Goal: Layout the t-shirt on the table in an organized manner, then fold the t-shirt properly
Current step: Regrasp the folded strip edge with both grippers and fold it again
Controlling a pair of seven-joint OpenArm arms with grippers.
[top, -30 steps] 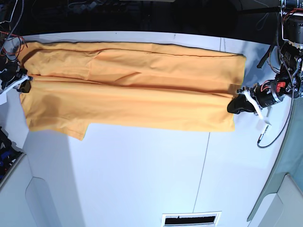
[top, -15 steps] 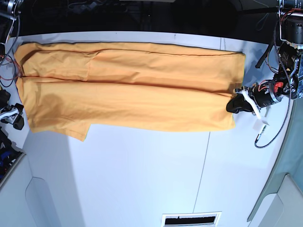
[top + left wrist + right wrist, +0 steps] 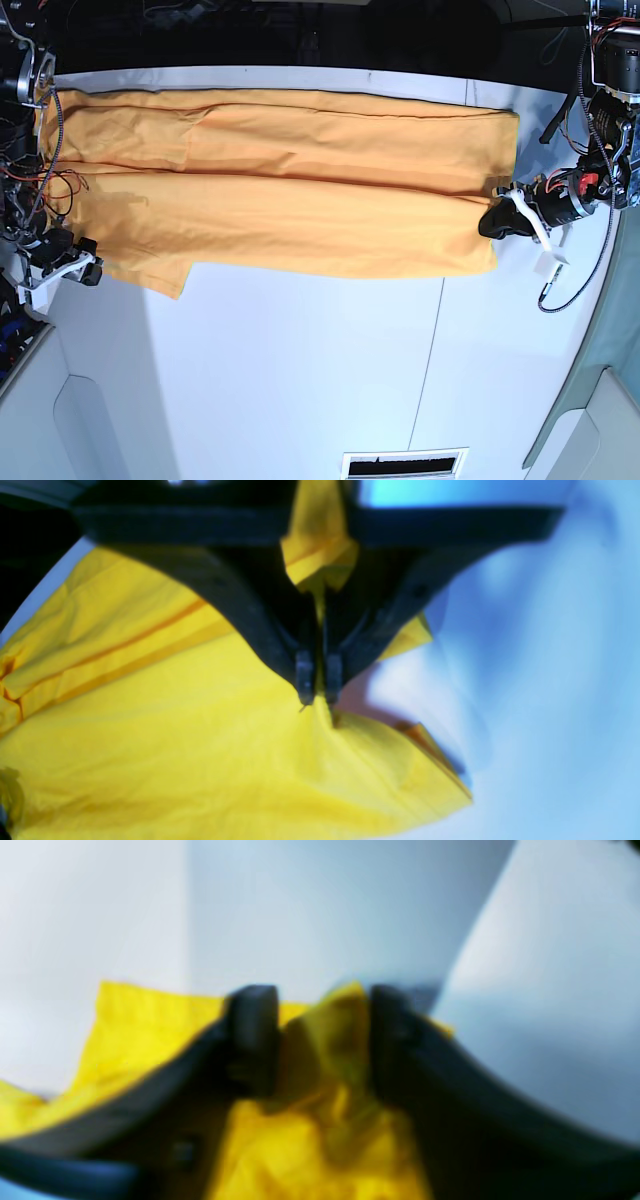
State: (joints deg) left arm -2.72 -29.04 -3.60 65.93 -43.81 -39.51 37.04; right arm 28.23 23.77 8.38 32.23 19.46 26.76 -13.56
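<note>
Your orange t-shirt (image 3: 280, 190) lay stretched across the far half of the white table (image 3: 320, 370), folded lengthwise into a long band. Your left gripper (image 3: 318, 687) had its jaws pinched nearly together on a bunched edge of the cloth at the band's right end in the base view. Your right gripper (image 3: 322, 1040) sat at the opposite, near-left corner, its jaws partly open with a fold of fabric between them; the blur left it unclear whether it gripped.
</note>
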